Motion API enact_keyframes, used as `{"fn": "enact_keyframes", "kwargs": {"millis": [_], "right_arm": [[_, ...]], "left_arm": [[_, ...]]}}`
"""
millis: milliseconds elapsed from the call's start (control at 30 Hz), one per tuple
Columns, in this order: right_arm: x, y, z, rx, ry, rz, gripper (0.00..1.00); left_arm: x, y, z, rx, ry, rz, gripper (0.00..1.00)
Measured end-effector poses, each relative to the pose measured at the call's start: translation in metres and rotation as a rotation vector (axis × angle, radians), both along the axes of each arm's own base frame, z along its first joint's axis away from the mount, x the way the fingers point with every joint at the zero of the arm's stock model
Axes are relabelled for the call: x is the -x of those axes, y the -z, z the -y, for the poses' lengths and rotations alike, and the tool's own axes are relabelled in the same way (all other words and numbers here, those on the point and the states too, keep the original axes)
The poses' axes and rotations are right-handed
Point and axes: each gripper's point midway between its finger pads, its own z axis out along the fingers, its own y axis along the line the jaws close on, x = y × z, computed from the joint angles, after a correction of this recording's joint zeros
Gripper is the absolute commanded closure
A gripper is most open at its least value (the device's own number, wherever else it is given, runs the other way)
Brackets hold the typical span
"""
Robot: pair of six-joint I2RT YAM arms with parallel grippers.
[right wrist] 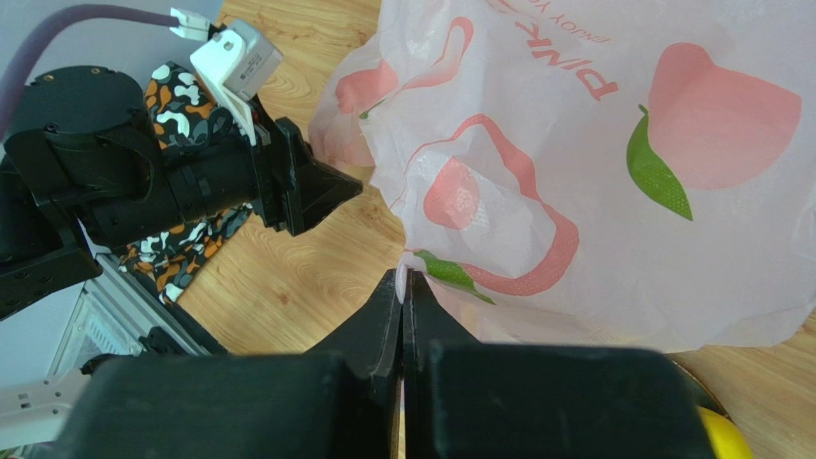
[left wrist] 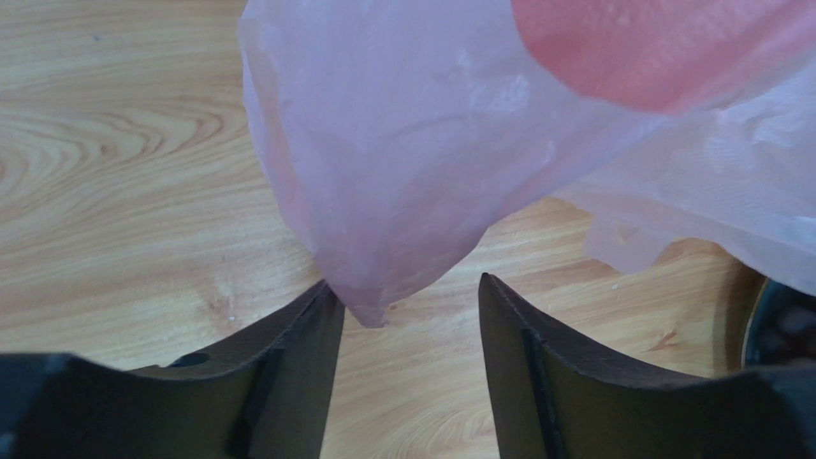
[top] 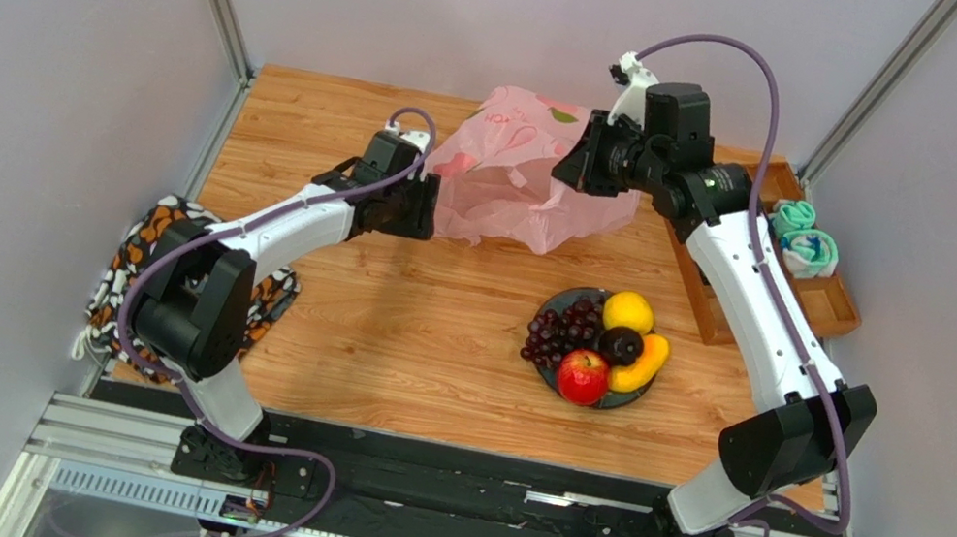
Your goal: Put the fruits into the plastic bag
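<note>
The pink plastic bag [top: 515,179] printed with peaches hangs lifted over the back of the table. My right gripper [right wrist: 403,279] is shut on a thin edge of it, and a sliver of plastic shows between the fingertips. My left gripper [left wrist: 407,292] is open at the bag's left side; a hanging fold [left wrist: 383,191] reaches down to its mouth, next to the left fingertip [left wrist: 321,306]. The fruits lie on a dark plate [top: 572,296]: red apple [top: 583,376], yellow citrus [top: 628,310], banana [top: 643,367], dark plum [top: 619,345], grapes [top: 562,331].
An orange-black patterned cloth [top: 148,247] lies at the left table edge beside the left arm. A wooden tray [top: 729,306] at the right holds teal coiled bundles [top: 803,240]. Grey walls close in on three sides.
</note>
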Motion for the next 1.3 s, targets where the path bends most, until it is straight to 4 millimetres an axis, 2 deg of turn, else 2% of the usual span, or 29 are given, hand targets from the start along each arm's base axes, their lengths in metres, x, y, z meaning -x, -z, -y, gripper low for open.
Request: {"fn": "enact_keyframes", "kwargs": {"millis": [100, 133, 167, 300, 400, 467, 600, 700, 767, 833, 900, 933, 967, 1000, 1033, 1133, 1167, 1233, 1300], "right_arm": [[0.003, 0.004, -0.001, -0.003, -0.010, -0.014, 1.00], [0.004, 0.004, -0.001, -0.004, -0.012, -0.016, 1.00], [0.006, 0.005, -0.001, -0.004, -0.014, -0.019, 1.00], [0.009, 0.006, 0.001, 0.000, -0.016, -0.017, 1.00], [0.010, 0.004, 0.004, 0.008, -0.011, -0.006, 1.00], [0.007, 0.004, 0.007, 0.023, 0.001, 0.006, 1.00], [-0.002, 0.009, 0.021, 0.087, 0.057, 0.034, 1.00], [-0.011, 0.012, 0.036, 0.154, 0.125, 0.061, 0.97], [-0.020, 0.014, 0.047, 0.201, 0.182, 0.084, 0.93], [-0.031, 0.017, 0.057, 0.245, 0.239, 0.106, 0.90], [-0.043, 0.025, 0.061, 0.279, 0.277, 0.112, 0.77], [-0.050, 0.033, 0.061, 0.296, 0.286, 0.103, 0.70], [-0.055, 0.039, 0.061, 0.306, 0.292, 0.093, 0.56], [-0.063, 0.050, 0.059, 0.322, 0.293, 0.080, 0.49], [-0.069, 0.062, 0.057, 0.336, 0.289, 0.059, 0.38], [-0.075, 0.098, 0.052, 0.375, 0.262, -0.011, 0.26], [-0.073, 0.104, 0.052, 0.383, 0.255, -0.028, 0.25], [-0.070, 0.108, 0.051, 0.386, 0.241, -0.041, 0.21], [-0.065, 0.102, 0.051, 0.373, 0.230, -0.030, 0.21]], "left_arm": [[-0.008, -0.006, 0.004, 0.016, 0.005, 0.038, 0.70], [-0.009, -0.007, 0.004, 0.016, 0.007, 0.046, 0.90], [-0.011, -0.008, 0.004, 0.014, 0.008, 0.054, 0.98], [-0.015, -0.012, 0.001, -0.003, 0.006, 0.080, 1.00], [-0.013, -0.029, -0.004, -0.011, 0.002, 0.125, 1.00], [-0.008, -0.055, -0.006, 0.007, 0.004, 0.178, 1.00], [0.015, -0.138, -0.006, 0.097, 0.057, 0.357, 1.00], [0.053, -0.208, -0.002, 0.193, 0.168, 0.517, 1.00], [0.081, -0.242, 0.005, 0.258, 0.265, 0.601, 1.00], [0.107, -0.266, 0.015, 0.325, 0.373, 0.653, 1.00], [0.124, -0.282, 0.025, 0.376, 0.467, 0.675, 1.00], [0.127, -0.285, 0.031, 0.391, 0.501, 0.669, 1.00], [0.128, -0.286, 0.037, 0.408, 0.535, 0.653, 1.00], [0.125, -0.282, 0.042, 0.419, 0.557, 0.628, 1.00], [0.122, -0.278, 0.046, 0.426, 0.570, 0.607, 1.00], [0.105, -0.237, 0.056, 0.420, 0.563, 0.464, 1.00], [0.100, -0.223, 0.056, 0.411, 0.550, 0.420, 1.00], [0.096, -0.201, 0.054, 0.389, 0.522, 0.356, 1.00], [0.095, -0.187, 0.050, 0.367, 0.489, 0.310, 1.00]]}}
